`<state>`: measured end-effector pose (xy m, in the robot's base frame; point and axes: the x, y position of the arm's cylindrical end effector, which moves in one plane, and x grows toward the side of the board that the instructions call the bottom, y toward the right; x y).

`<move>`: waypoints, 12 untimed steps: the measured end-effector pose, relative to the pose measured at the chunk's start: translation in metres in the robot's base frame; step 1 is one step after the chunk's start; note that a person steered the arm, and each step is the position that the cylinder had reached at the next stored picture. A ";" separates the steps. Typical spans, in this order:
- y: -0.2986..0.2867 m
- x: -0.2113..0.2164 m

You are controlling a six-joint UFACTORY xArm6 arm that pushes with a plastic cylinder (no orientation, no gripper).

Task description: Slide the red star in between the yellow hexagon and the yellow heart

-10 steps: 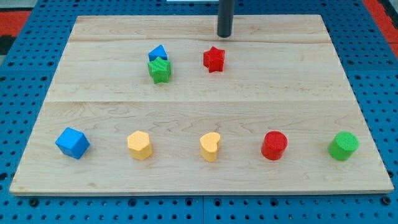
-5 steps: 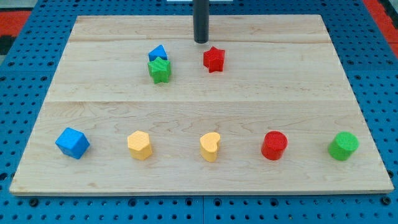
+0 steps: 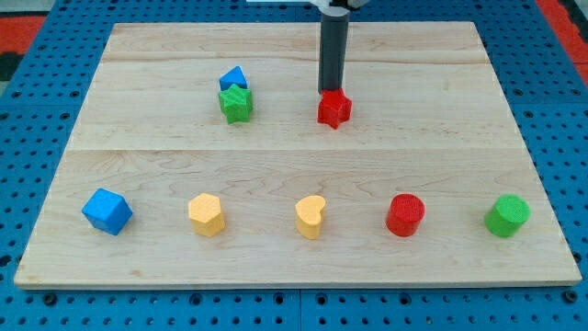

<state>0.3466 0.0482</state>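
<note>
The red star (image 3: 334,109) lies in the upper middle of the wooden board (image 3: 441,138). My tip (image 3: 329,92) touches the star's upper edge, on the side toward the view's top. The yellow hexagon (image 3: 207,214) and the yellow heart (image 3: 310,217) stand side by side in the bottom row, well below the star, with a gap between them.
A small blue block (image 3: 233,78) and a green star (image 3: 235,104) touch each other left of the red star. The bottom row also holds a blue cube (image 3: 107,211) at the left, a red cylinder (image 3: 405,214) and a green cylinder (image 3: 507,215) at the right.
My tip swung left, then came back right and down onto the red star. The star has slid down and to the right.
</note>
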 end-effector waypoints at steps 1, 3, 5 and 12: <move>0.010 0.017; 0.030 0.050; 0.035 0.076; -0.031 0.127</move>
<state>0.4739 0.0174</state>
